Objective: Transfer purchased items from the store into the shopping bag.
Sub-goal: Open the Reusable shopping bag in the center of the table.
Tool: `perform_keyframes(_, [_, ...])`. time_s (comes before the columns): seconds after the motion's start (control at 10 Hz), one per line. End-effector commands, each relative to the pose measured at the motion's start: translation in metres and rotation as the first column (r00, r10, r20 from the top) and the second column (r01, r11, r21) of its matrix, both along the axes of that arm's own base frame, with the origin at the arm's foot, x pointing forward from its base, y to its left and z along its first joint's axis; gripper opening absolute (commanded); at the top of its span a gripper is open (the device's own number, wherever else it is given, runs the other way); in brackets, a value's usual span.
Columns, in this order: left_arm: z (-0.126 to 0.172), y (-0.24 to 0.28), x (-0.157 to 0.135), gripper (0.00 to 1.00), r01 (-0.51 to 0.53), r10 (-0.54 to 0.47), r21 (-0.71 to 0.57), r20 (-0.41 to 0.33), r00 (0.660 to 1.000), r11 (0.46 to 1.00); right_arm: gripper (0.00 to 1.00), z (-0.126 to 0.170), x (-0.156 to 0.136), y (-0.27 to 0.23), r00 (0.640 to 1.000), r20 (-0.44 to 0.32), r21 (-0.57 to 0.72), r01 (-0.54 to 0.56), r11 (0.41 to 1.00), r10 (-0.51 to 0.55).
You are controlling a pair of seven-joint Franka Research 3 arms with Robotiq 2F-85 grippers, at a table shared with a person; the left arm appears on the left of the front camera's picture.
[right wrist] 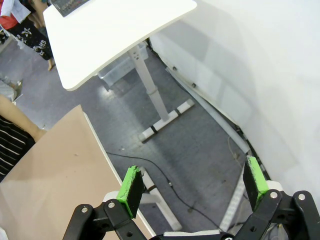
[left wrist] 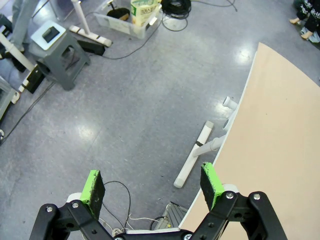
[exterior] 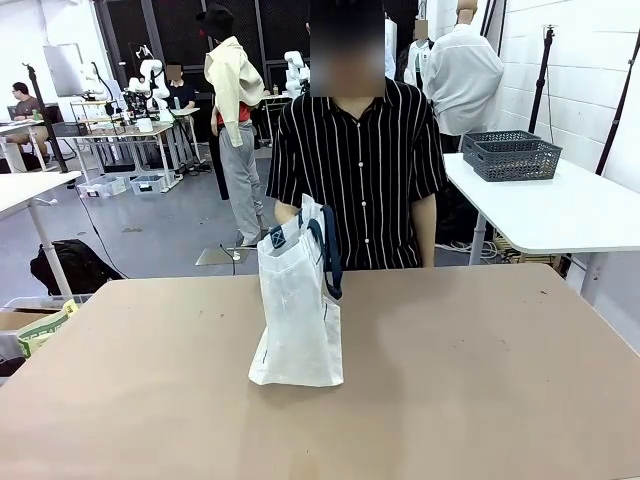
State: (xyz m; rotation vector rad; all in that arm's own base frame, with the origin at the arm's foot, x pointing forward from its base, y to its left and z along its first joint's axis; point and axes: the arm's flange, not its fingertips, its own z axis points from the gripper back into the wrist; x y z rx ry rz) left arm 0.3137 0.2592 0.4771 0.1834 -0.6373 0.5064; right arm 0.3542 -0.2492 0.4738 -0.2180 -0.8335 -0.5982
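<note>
The shopping bag (exterior: 297,305) stands upright on the brown table (exterior: 480,380), whitish with dark navy handles. A person in a striped shirt stands behind it with one hand (exterior: 285,212) at its top edge. Dark grey lattice baskets (exterior: 512,155) sit on a white side table at the far right; I cannot tell whether one is the store. The purchased items are out of view. My left gripper (left wrist: 150,172) hangs open over the floor beside the brown table's edge (left wrist: 250,100). My right gripper (right wrist: 191,165) is open over the floor, with nothing between its fingers.
A white side table (exterior: 560,210) stands at the right, its leg and foot (right wrist: 152,107) showing in the right wrist view by the wall. In the left wrist view a grey stool (left wrist: 60,55), a bin (left wrist: 131,22) and cables lie on the floor.
</note>
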Motion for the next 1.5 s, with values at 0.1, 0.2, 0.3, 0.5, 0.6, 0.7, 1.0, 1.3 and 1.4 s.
perform_keyframes(0.1, [0.0, -0.001, -0.001, 1.0, -0.004, 0.004, 0.01, -0.008, 1.0, 1.0, 1.0, 0.0, -0.001, 0.001, 1.0, -0.02, -0.008, -0.004, 1.0, 0.003])
perform_keyframes(0.2, [0.0, -0.001, -0.001, 1.0, -0.004, 0.004, 0.01, -0.008, 1.0, 1.0, 1.0, 0.0, -0.001, 0.001, 1.0, -0.02, -0.008, -0.004, 1.0, 0.003])
perform_keyframes(0.3, [0.0, -0.001, -0.001, 1.0, -0.004, 0.004, 0.01, -0.008, 1.0, 1.0, 1.0, 0.0, -0.001, 0.001, 1.0, -0.02, -0.008, -0.004, 1.0, 0.003])
perform_keyframes(0.5, [0.0, -0.001, -0.001, 1.0, -0.004, 0.004, 0.01, -0.008, 1.0, 1.0, 1.0, 0.0, -0.001, 0.001, 1.0, -0.02, -0.008, -0.004, 1.0, 0.003])
perform_keyframes(0.6, [0.0, -0.001, -0.001, 1.0, -0.004, 0.004, 0.01, -0.008, 1.0, 1.0, 1.0, 0.0, -0.001, 0.001, 1.0, -0.02, -0.008, -0.004, 1.0, 0.003])
perform_keyframes(0.7, [0.0, -0.001, -0.001, 1.0, -0.004, 0.004, 0.01, -0.008, 1.0, 1.0, 1.0, 0.0, -0.001, 0.001, 1.0, -0.02, -0.008, -0.004, 1.0, 0.003])
perform_keyframes(1.0, [0.019, -0.029, 0.029, 1.0, 0.098, -0.099, 0.027, 0.061, 0.993, 0.995, 1.0, 0.024, 0.014, 0.024, 0.997, 0.019, -0.02, -0.076, 0.997, 0.077])
perform_keyframes(1.3, [0.074, -0.167, 0.108, 1.0, 0.5, -0.51, 0.102, 0.121, 0.852, 0.86, 1.0, 0.085, 0.054, 0.165, 0.902, 0.035, 0.002, -0.431, 0.902, 0.431])
perform_keyframes(1.4, [0.08, -0.213, 0.115, 1.0, 0.603, -0.611, 0.095, 0.118, 0.783, 0.792, 1.0, 0.092, 0.052, 0.212, 0.843, 0.008, 0.0, -0.537, 0.844, 0.537])
